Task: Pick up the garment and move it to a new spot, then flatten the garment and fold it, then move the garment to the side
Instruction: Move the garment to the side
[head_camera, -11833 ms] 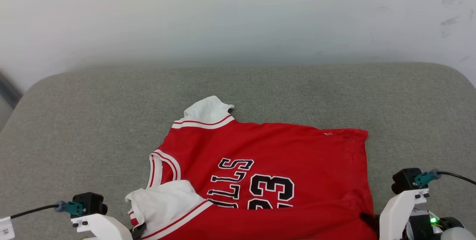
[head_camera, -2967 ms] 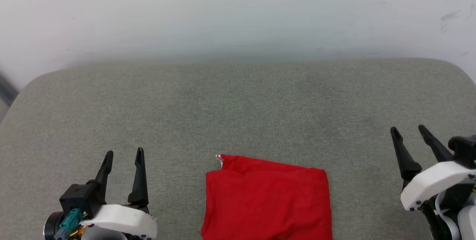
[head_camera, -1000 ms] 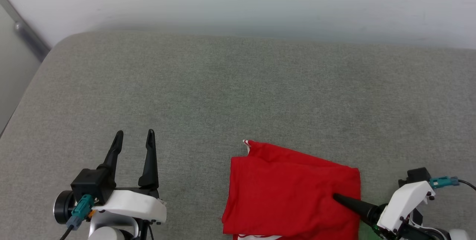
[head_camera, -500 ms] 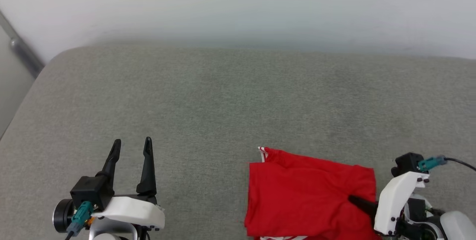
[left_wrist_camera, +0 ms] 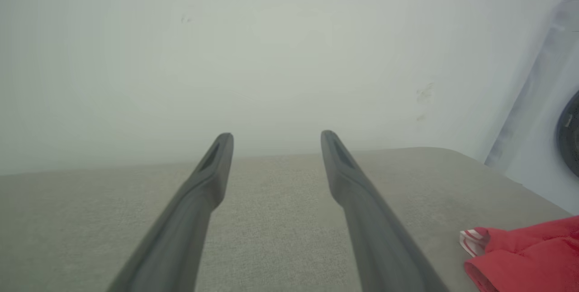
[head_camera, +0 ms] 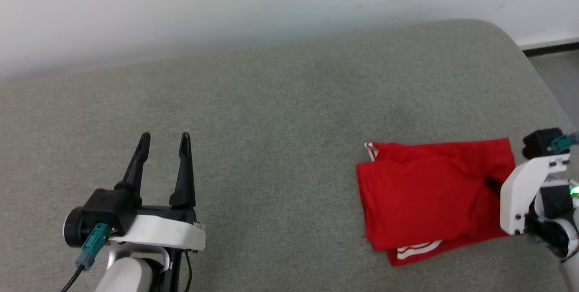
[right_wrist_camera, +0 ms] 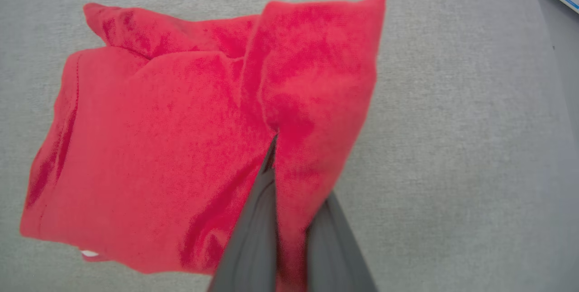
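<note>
Evidently on the last move-aside step: right claw (right_wrist_camera: 272,147) pinches a raised ridge of the folded garment (head_camera: 425,192) at the grey cushion's (head_camera: 280,102) near right, left claw (head_camera: 163,140) spread and idle near left; next, drag sideways without unfolding, then release.

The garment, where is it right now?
Head view: the garment lies folded on the grey cushion at the robot's right, pinched by the right gripper.
</note>
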### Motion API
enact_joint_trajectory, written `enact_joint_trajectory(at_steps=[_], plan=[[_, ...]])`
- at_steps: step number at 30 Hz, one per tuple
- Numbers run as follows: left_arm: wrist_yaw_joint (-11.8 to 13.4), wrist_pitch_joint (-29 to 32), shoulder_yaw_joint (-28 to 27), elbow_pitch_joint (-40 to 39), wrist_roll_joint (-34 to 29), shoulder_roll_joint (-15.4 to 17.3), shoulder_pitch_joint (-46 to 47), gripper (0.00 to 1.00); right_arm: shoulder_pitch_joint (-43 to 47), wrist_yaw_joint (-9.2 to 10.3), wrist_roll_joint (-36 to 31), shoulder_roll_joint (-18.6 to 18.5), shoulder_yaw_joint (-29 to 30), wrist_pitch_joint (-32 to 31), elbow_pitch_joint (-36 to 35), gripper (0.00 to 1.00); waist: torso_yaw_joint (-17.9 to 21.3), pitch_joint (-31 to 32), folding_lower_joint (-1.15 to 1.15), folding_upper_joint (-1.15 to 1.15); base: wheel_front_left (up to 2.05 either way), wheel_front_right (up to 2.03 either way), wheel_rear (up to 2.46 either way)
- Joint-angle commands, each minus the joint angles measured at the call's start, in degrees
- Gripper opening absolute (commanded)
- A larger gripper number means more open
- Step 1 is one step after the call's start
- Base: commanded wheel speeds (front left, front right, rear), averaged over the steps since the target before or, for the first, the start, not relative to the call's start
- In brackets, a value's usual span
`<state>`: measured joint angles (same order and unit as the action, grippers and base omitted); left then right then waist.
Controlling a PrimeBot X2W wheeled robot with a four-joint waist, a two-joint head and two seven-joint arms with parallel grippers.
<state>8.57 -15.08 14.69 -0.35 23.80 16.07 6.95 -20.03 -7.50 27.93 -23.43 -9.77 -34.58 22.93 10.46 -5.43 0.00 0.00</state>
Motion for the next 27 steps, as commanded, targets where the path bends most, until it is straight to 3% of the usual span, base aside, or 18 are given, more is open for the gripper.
enact_joint_trajectory(at_steps=[1, 6, 14, 22, 23, 24, 27], plan=[[-0.3, -0.1, -0.1, -0.2, -0.5, 0.4, 1.2, 1.0, -2.2, 0.02, -0.3, -0.3, 0.4, 0.8, 0.5, 0.0, 4.3, -5.3, 0.0, 0.0, 0.0, 0.0, 0.0], [-1.9, 0.7, 0.8, -1.4, -2.2, 2.0, 7.0, 1.0, -8.6, 0.04, -4.8, -2.8, 3.7, 6.1, 4.4, 0.0, 7.3, -13.5, 0.0, 0.0, 0.0, 0.0, 0.0], [-3.6, 3.4, 1.8, -3.4, -4.9, 4.8, 16.1, 1.0, -16.8, 0.03, -14.1, -4.9, 15.6, 15.9, 11.6, 0.0, 7.6, -24.0, 0.0, 0.0, 0.0, 0.0, 0.0], [-4.5, 5.4, 2.8, -5.2, -6.2, 5.9, 20.9, 1.0, -22.8, 0.03, -22.1, -2.0, 25.3, 27.7, 16.8, 0.01, 6.0, -29.9, 0.0, 0.0, 0.0, 0.0, 0.0], [-4.6, 5.6, 2.8, -5.2, -6.3, 6.0, 21.3, 1.0, -23.2, 0.03, -23.4, -1.6, 26.2, 29.0, 17.6, 0.38, 5.8, -30.3, 0.0, 0.0, 0.0, 0.0, 0.0], [-4.5, 5.7, 2.9, -5.3, -6.3, 6.1, 21.7, 1.0, -23.7, 0.03, -24.2, -0.8, 27.0, 30.4, 18.4, 1.0, 5.7, -30.7, 0.0, 0.0, 0.0, 0.0, 0.0], [-4.3, 5.8, 2.7, -5.2, -6.3, 6.4, 21.6, 1.0, -24.5, 0.03, -26.8, 1.1, 29.1, 33.3, 21.1, 1.0, 5.6, -31.1, 0.0, 0.0, 0.0, 0.0, 0.0]])
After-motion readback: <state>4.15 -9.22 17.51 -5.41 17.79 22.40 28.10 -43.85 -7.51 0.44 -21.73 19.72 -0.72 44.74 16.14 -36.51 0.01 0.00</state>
